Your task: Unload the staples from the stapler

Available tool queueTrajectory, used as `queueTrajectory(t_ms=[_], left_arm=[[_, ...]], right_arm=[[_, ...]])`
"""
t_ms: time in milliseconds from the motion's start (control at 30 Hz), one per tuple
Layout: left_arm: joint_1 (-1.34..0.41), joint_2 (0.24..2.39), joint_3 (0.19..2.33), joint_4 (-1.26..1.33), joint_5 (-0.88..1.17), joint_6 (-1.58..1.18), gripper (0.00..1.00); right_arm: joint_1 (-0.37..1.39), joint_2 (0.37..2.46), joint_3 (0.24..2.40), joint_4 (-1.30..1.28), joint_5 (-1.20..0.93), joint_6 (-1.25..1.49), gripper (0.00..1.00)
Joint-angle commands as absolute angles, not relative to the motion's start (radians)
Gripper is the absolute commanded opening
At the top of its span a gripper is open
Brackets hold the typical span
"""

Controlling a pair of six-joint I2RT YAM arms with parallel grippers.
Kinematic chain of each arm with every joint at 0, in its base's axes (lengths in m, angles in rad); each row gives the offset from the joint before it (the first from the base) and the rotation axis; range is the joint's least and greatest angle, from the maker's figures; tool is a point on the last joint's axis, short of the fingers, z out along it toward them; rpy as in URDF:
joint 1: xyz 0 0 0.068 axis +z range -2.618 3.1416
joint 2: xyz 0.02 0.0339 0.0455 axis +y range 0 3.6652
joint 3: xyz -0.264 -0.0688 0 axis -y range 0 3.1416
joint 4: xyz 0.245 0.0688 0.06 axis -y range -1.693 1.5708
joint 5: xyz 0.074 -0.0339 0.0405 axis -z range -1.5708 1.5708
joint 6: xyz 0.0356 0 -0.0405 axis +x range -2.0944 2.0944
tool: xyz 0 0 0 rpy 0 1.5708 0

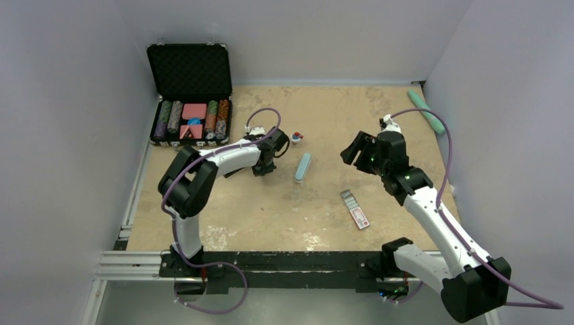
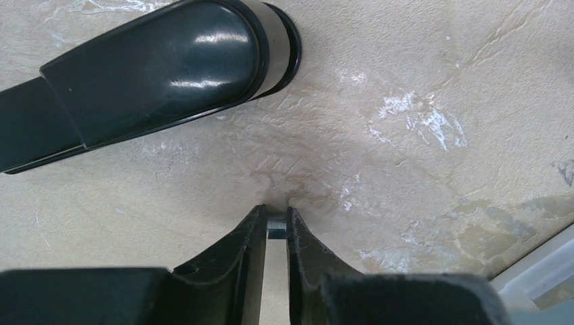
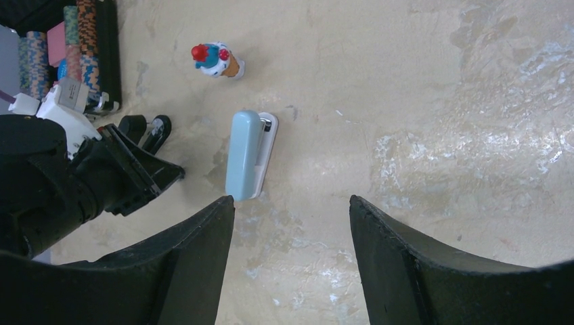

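- Worktop [image 1: 325, 108]: my left jaws are right down at it, tips about touching as far as I can tell. If I push any lower, the tips scrape or splay and whatever they're pinching pops out.
- Stapler [image 2: 156, 64]: the black one lies on the worktop just beyond my left jaws, not touching them. If I swing that way on the lift, I'd clip its rounded end and shove it around.
- Pale blue bar [image 3: 244, 154]: it lies toward the middle of the worktop, ahead of my right jaws. Those are spread wide, holding nothing, and hang above the worktop. Not much risk there unless they drop onto it.
- Staples [image 2: 275, 227]: a tiny grey strip that my left jaws have closed down on, pinched at the very tips. This is the sketchy one imo. With so little jaw on it, a jerk or twist could let it slide out or snap it into pieces. Something that small is a pain to find again.
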State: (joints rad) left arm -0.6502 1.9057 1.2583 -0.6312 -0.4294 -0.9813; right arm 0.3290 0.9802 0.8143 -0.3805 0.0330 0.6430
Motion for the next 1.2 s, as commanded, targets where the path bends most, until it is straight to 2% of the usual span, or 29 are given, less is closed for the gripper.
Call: queueTrajectory(t_ms=[0, 267, 567, 833, 1167], left_arm=[[-0.646, 1.918, 1.272, -0.637, -0.436, -0.993, 0.19], [-0.653, 1.899, 1.272, -0.623, -0.448, -0.971, 0.11], [-0.737, 1.829, 1.346, -0.600, -0.463, -0.810, 0.11], [-0.864, 1.933, 1.542, -0.520, -0.296, -0.537, 0.11], [-0.918, 2.075, 1.731, -0.441, 0.061, -0.339, 0.12]], right_arm=[[0.329, 0.968, 0.812, -0.355, 0.019, 0.629, 0.67], [0.330, 0.955, 0.824, -0.369, 0.022, 0.624, 0.67], [0.330, 0.927, 0.870, -0.394, 0.025, 0.616, 0.67], [0.329, 0.890, 0.962, -0.470, 0.147, 0.578, 0.67], [0.281, 0.860, 1.085, -0.532, 0.309, 0.534, 0.69]])
